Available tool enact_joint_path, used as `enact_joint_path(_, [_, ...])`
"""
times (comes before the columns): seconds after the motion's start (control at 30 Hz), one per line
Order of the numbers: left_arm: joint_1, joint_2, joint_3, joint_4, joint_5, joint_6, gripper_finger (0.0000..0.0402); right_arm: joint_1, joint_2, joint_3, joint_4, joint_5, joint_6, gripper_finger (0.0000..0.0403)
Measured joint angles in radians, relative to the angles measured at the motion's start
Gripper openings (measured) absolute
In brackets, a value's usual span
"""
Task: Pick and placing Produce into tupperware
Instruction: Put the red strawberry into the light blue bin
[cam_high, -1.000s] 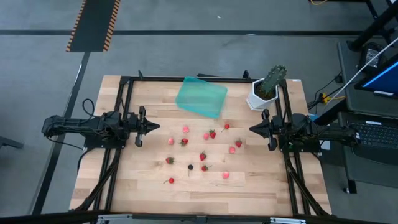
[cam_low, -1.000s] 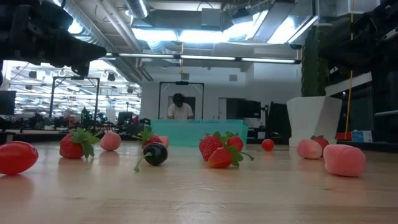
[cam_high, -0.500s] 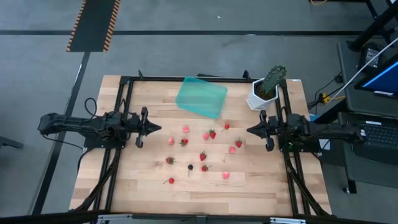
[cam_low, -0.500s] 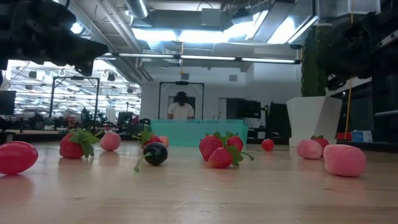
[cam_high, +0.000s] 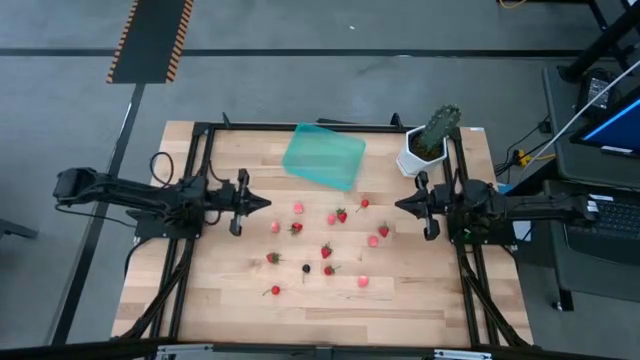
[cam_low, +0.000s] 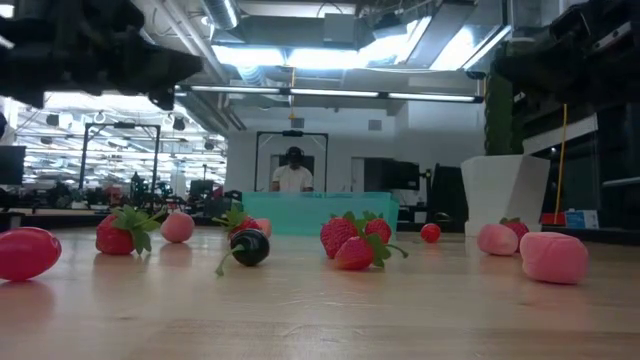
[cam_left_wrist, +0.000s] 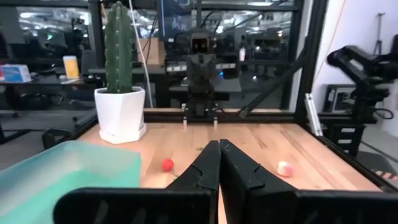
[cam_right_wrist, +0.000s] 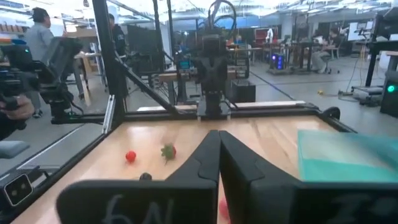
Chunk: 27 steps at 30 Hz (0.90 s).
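High view, left tool (cam_high: 262, 203): fingers pressed together, empty, left of the Produce (cam_high: 297, 228).
Right tool (cam_high: 400, 205): narrow, empty.
Tupperware (cam_high: 323, 156): far on the table (cam_high: 220, 290).

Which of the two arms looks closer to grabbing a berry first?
Probably left: the left hand points at a pale pink berry close by, while the right hand sits slightly farther from its nearest strawberry.

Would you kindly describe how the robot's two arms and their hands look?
Both arms are black and slender, built of jointed segments. The left arm trails a looped black cable near its middle. Each ends in a black hand, left hand and right hand, whose two flat fingers taper to a point.
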Motion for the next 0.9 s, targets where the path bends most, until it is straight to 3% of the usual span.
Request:
enact_joint_path(0.17, [0.067, 0.128, 0.102, -0.042, 0.098, 0.006, 0.0000, -0.002, 0.063, 0.132, -0.209, 0.000, -0.044, 0.0013])
enact_joint_path(0.33, [0.134, 0.211, 0.203, -0.207, 0.133, 0.028, 0.0000, -0.004, 0.122, 0.296, -0.472, 0.003, -0.039, 0.0013])
enact_joint_path(0.57, [0.162, 0.222, 0.325, -0.487, 0.155, 0.055, 0.0000, -0.004, 0.231, 0.517, -0.813, 0.010, -0.004, 0.0005])
enact_joint_path(0.77, [0.160, 0.226, 0.486, -0.825, 0.105, 0.079, 0.0000, -0.004, 0.404, 0.639, -0.978, 0.020, 0.017, 0.0015])
enact_joint_path(0.9, [0.159, 0.225, 0.506, -0.861, 0.101, 0.082, 0.0000, -0.004, 0.506, 0.691, -1.035, 0.020, 0.024, 0.0008])
